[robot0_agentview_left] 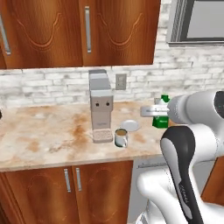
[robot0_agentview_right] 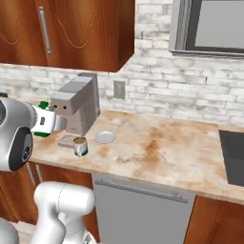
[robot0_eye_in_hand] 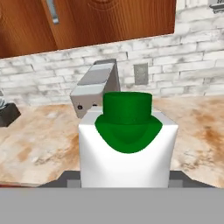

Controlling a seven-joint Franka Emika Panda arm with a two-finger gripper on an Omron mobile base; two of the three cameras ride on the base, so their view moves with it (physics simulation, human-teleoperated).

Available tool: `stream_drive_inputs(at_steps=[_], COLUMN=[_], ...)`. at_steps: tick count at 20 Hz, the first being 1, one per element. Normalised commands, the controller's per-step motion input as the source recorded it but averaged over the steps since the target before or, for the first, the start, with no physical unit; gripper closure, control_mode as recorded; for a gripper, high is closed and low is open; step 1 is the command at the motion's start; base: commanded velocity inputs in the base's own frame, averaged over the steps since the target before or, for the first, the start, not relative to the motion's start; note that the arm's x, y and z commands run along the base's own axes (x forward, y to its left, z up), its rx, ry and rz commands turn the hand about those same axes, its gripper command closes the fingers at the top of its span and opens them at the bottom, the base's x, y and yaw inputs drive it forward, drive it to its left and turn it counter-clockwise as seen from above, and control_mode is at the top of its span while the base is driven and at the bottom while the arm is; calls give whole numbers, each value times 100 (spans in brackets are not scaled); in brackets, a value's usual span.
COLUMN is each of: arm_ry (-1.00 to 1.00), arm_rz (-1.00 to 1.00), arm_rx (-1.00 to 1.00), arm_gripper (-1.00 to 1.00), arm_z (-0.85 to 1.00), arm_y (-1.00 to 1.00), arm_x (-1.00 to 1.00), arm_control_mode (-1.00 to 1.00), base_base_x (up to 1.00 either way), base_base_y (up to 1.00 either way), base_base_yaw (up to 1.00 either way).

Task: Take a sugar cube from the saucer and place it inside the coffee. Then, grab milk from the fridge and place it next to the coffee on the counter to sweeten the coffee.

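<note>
Nearest the hand camera, the milk (robot0_eye_in_hand: 128, 148) is seen upright, its green cap (robot0_eye_in_hand: 127, 109) uppermost, carried between the jaws, which are closed partway onto the carton's white sides. From the left base camera the milk (robot0_agentview_left: 161, 118) is glimpsed past the white arm (robot0_agentview_left: 192, 127), held above the worktop (robot0_agentview_left: 48, 135) to the right of the coffee machine (robot0_agentview_left: 100, 105). From the right base camera the carton (robot0_agentview_right: 44, 121) is seen at the arm's end, to the left of the coffee machine (robot0_agentview_right: 76, 107), green band lowest.

The coffee (robot0_agentview_left: 120, 137) is placed on the worktop just in front of the coffee machine, beside its drip grille, with brown liquid visible inside. The saucer (robot0_agentview_left: 130, 125) lies flat just beyond the coffee, to the right of the coffee machine; nothing lies on it. From the right base camera the coffee (robot0_agentview_right: 79, 146) and the saucer (robot0_agentview_right: 105, 137) are seen close together, not touching. A wall socket (robot0_agentview_left: 120, 81) is set in the brick wall behind the coffee machine.
</note>
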Motion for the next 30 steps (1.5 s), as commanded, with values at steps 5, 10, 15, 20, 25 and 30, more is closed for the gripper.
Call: stream_drive_inputs(at_steps=[5,10,15,20,25,30], arm_ry=[0,0,8,27,33,10], arm_rz=[0,0,4,10,29,49], arm_rx=[0,0,1,4,10,10], arm_gripper=[100,100,100,100,100,100], arm_z=[0,0,-2,-14,-31,-61], arm_y=[0,0,-27,-47,-18,0], arm_x=[0,0,6,51,44,50], arm_control_mode=[100,-100,-100,-100,-100,-100], base_base_x=[0,0,0,0,0,0], base_base_y=[44,0,0,0,0,0], base_base_yaw=[-63,0,0,0,0,0])
